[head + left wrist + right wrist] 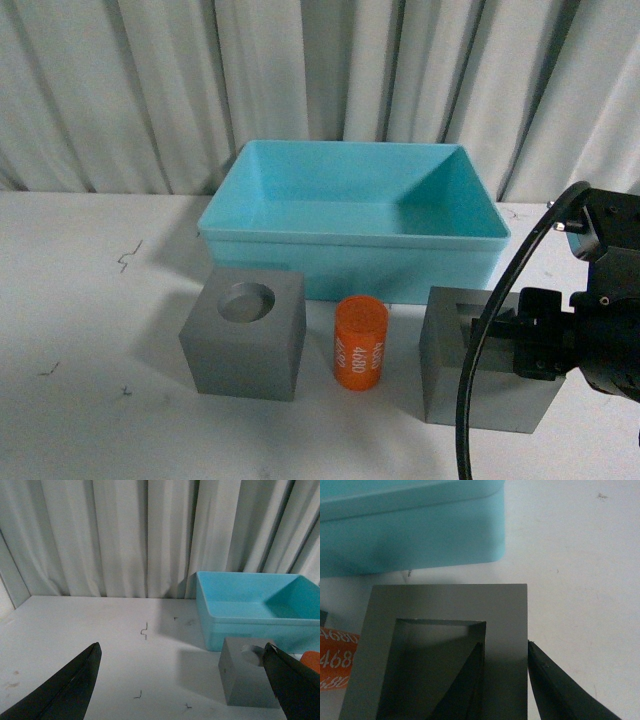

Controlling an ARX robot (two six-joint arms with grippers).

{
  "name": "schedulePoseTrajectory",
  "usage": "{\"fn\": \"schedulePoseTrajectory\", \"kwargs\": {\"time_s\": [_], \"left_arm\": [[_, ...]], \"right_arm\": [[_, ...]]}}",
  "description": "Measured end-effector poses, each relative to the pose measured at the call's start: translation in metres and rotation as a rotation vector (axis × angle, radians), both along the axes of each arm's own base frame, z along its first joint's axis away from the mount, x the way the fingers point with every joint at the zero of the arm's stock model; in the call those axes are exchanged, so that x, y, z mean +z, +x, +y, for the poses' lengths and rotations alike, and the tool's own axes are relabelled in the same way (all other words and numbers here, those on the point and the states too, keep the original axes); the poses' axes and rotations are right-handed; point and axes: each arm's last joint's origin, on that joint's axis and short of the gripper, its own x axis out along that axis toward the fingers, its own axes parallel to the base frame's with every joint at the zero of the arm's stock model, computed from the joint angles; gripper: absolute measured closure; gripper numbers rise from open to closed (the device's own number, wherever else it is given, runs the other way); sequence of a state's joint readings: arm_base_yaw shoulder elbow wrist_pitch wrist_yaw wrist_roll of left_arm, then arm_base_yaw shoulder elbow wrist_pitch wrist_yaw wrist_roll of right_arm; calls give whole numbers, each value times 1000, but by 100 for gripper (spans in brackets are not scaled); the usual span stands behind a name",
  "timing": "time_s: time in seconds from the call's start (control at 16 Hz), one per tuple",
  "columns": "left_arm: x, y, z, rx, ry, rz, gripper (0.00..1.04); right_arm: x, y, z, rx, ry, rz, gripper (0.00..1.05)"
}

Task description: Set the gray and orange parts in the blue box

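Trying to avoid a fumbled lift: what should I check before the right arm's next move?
1. Right gripper straddles a wall of the rectangular-hole cube, one finger in the hole, one outside: ok.
2. Jaws pressed firmly on that wall: cannot tell.
3. Blue box empty, with room for the cube: ok.
4. Orange cylinder stands apart from that cube: ok.
5. Left gripper open, holding nothing, out of the front view: ok.
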State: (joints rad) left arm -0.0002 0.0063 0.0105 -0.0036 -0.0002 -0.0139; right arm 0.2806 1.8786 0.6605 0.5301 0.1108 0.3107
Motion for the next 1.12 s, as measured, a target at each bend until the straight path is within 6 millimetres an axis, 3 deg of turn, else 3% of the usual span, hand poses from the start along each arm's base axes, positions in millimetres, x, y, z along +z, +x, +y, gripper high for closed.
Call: {"fn": "schedulePoseTrajectory", "kwargs": {"time_s": [0.06,0.12,0.38,0.44,0.56,0.62,0.69,0.88,1.12], "left_arm": [[0,0,0,0,0,0,7],[0,0,0,0,0,0,7],[0,0,0,0,0,0,7],[0,0,0,0,0,0,7],[0,0,0,0,0,0,7],[0,0,0,0,0,0,7],[0,0,0,0,0,0,7],[0,0,0,0,0,0,7],[0,0,0,0,0,0,7]], "right_arm": [[1,-2,-2,-8,2,-5,83],[2,-4,-6,-23,7,4,85],[28,-20,-23,-59,12,-1,86],[55,-22,-30,-65,34,-77,86],[131,-16,-47,-82,55,-329,86],[171,8,-58,-104,40,-482,86],[174,56,-51,-88,-16,-503,86],[164,106,-21,-12,-16,-487,86],[140,148,10,25,-9,-432,86]]}}
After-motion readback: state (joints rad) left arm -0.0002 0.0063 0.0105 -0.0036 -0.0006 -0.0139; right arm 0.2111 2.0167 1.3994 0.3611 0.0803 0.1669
